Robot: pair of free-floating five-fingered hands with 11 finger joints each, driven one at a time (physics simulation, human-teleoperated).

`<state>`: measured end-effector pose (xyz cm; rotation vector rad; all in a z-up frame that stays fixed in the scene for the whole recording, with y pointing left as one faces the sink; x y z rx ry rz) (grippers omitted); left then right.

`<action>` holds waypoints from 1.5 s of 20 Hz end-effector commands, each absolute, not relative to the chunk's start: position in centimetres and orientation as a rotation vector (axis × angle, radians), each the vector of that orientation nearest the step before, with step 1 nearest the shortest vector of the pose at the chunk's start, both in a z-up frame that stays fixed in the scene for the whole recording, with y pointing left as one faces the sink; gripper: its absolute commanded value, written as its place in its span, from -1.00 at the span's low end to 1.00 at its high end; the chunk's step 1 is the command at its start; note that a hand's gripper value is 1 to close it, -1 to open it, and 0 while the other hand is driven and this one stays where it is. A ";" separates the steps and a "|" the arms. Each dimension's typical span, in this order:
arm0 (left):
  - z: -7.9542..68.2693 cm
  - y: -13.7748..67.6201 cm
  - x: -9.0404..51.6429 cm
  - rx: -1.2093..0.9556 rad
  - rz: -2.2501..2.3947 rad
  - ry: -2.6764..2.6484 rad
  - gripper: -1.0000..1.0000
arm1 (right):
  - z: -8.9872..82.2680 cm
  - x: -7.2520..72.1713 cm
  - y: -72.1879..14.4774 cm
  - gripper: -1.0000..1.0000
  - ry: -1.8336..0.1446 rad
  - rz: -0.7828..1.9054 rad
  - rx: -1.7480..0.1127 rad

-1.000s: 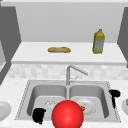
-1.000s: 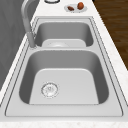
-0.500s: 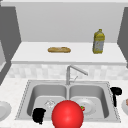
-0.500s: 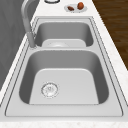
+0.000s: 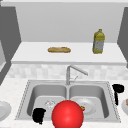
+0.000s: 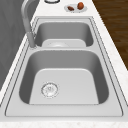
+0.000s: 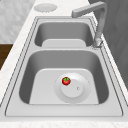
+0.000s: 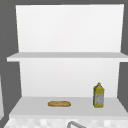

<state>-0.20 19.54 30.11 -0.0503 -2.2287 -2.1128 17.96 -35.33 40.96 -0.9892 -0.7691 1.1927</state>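
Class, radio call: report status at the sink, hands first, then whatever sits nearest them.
Left hand low at sink's front edge, beside big red ball. Right hand over right counter. Small tomato on plate in right basin.

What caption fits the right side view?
Small red tomato on a round white plate in the near basin of a steel double sink.

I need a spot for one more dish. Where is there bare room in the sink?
The left basin is bare apart from its drain. The right basin is crowded: a plate with a tomato covers most of its floor.
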 end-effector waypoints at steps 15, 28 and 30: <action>30.1 19.5 -0.2 -0.050 -2.113 -2.229 0.00 | 53.3 9.0 -27.7 -1.00 -0.727 1.192 -0.980; 30.1 19.5 -0.2 -0.050 -2.113 -2.229 0.00 | 63.1 2.3 -22.9 -1.00 -0.733 1.175 -1.001; 30.1 19.5 -0.2 -0.050 -2.113 -2.229 0.00 | 64.6 1.6 -22.6 -1.00 -0.731 1.171 -1.008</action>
